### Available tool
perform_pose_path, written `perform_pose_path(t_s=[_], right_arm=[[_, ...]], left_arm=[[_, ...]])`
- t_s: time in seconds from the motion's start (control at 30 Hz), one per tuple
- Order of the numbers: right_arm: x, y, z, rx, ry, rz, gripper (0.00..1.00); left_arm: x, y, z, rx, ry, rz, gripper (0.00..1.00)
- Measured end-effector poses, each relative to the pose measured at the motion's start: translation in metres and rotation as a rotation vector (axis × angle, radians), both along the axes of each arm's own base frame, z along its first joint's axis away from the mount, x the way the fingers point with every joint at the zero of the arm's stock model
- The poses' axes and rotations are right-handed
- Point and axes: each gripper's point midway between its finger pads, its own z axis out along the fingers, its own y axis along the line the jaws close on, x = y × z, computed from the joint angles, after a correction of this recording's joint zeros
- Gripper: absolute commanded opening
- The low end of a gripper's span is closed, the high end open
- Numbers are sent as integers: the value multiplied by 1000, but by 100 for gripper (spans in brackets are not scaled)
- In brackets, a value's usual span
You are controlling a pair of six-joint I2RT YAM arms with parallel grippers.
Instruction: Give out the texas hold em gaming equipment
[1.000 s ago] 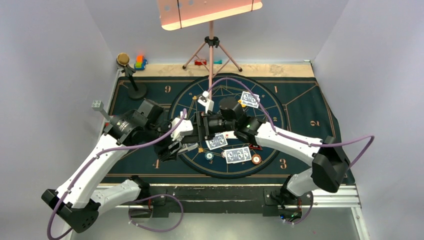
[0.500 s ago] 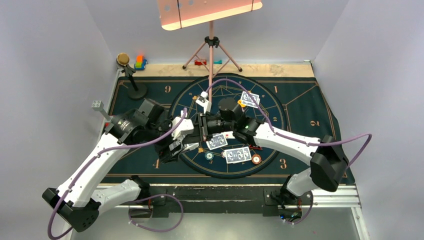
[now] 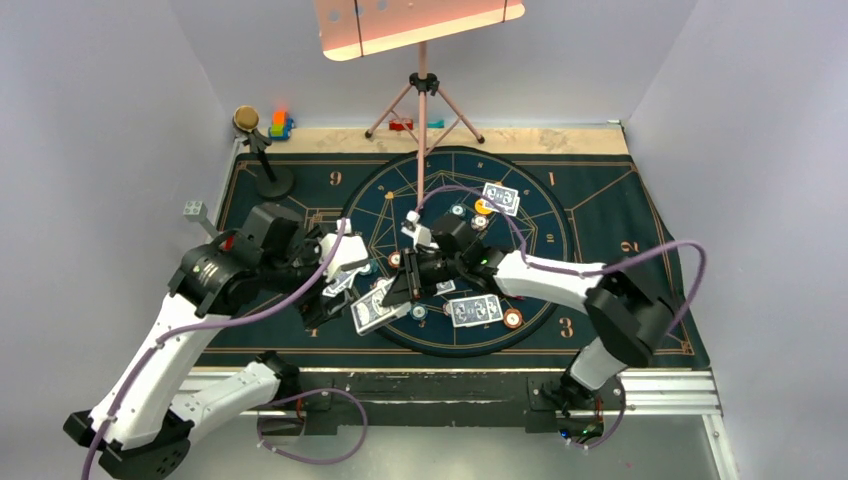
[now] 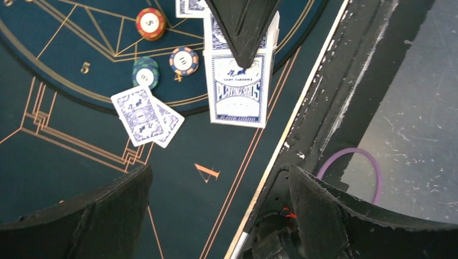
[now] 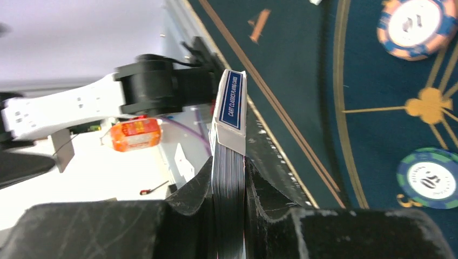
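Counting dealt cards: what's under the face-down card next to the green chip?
A second card lies under the top card, only its right edge showing. The rest of it, and anything further beneath, is covered.

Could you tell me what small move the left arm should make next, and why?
Probably ease the open left gripper away from the blue-and-white pack of playing cards. The right gripper clamps that pack just ahead of it, and the left jaws are wide and empty.

The lower end of the card box (image 5: 230, 108) is hidden inside the right claw (image 5: 229, 181).
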Motion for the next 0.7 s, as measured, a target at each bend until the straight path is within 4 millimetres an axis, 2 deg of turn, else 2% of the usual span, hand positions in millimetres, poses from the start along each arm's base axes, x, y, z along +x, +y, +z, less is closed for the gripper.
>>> perform_pose_path(t_s=[0.13,0.23,0.3,0.4,0.5,0.6,0.7], right_arm=[[3,1,-55,-114,72,-11,21],[1,2,-80,-168,94,-11,48],[-2,5,-91,-193,94,-2,62],[-7,12,-100,-222,79,22,71],[-11,10,-106,-257,61,26,74],[-9,-2,-112,-322,37,3,75],[-5,-20,-104,-390,-10,-35,76]], left_arm=[[5,12,3,18,-47,62,100],[12,19,-2,36,-57,117,100],[18,25,-7,47,-55,163,100],[29,31,-13,56,-50,232,100],[41,37,-14,52,-54,297,100],[51,41,-12,35,-65,353,100],[57,43,-10,19,-67,392,100]])
